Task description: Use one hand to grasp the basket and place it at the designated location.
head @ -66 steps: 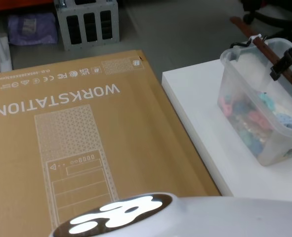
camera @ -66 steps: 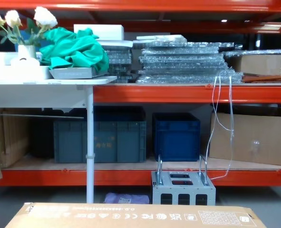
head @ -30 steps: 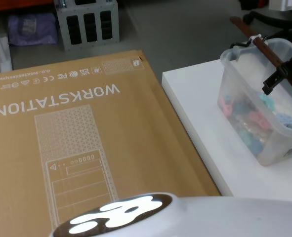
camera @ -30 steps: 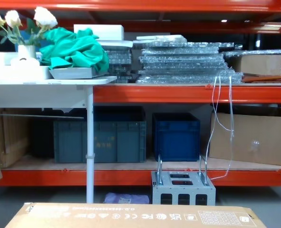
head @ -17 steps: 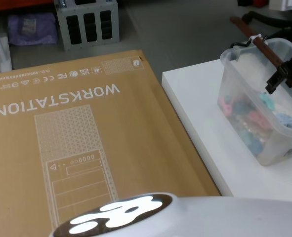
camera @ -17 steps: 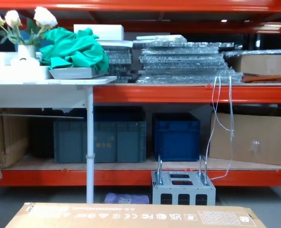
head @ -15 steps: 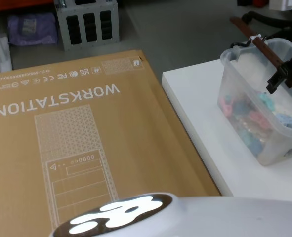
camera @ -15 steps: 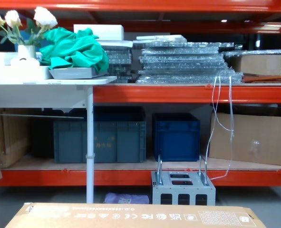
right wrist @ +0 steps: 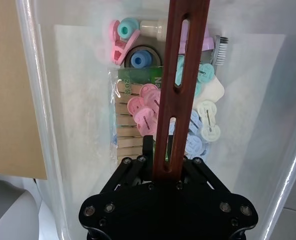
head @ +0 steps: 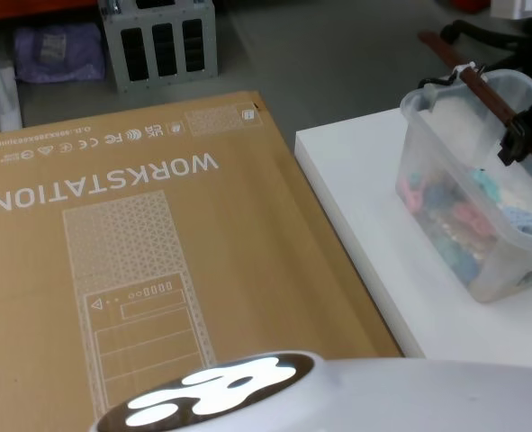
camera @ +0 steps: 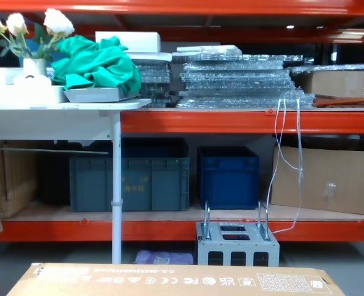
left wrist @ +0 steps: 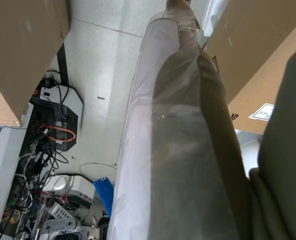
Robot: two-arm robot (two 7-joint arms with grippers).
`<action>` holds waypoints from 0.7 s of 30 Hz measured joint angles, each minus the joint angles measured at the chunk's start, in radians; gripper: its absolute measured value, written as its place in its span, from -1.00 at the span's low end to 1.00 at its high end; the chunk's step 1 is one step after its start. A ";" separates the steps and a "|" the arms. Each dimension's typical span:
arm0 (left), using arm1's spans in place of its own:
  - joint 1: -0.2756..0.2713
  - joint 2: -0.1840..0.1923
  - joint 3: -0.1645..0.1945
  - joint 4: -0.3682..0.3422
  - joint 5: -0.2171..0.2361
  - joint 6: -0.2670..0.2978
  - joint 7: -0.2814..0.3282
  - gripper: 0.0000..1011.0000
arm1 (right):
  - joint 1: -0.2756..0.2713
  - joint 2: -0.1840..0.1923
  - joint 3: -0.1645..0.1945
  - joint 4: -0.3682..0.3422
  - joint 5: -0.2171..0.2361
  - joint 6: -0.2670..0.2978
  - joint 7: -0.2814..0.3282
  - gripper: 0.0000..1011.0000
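The basket (head: 464, 225) is a translucent whitish tub standing on the white table (head: 383, 243) at the right of the head view. Several small pastel items lie inside it. Its long reddish-brown handle (head: 486, 90) runs over the top. My right gripper (head: 519, 142) sits black on that handle near the view's right edge. In the right wrist view the handle (right wrist: 185, 60) runs down between the fingers (right wrist: 146, 147) of the right gripper (right wrist: 168, 170), which is shut on it. The basket's wall (right wrist: 52, 125) curves along the side there.
A large cardboard box (head: 139, 252) printed WORKSTATION lies left of the table, its top edge (camera: 182, 280) low in the chest view. A grey metal box (head: 162, 40) with steel loops stands on the floor beyond. Blue crates (camera: 228, 176) sit under orange shelving.
My right gripper has slid a little along the handle toward the right edge of the head view. The basket stays on the table in the same place.
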 joint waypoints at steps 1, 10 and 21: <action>0.000 0.000 0.000 0.000 0.000 0.000 0.000 -1.00 | 0.000 0.000 0.000 0.000 0.000 0.000 0.000 -0.67; 0.000 0.000 0.000 0.000 0.000 0.000 0.000 -1.00 | 0.000 0.000 0.000 0.000 0.000 0.000 0.000 -0.80; 0.000 0.000 0.000 0.000 0.000 0.000 0.000 -1.00 | 0.000 0.000 0.000 0.000 0.000 0.000 0.000 -0.94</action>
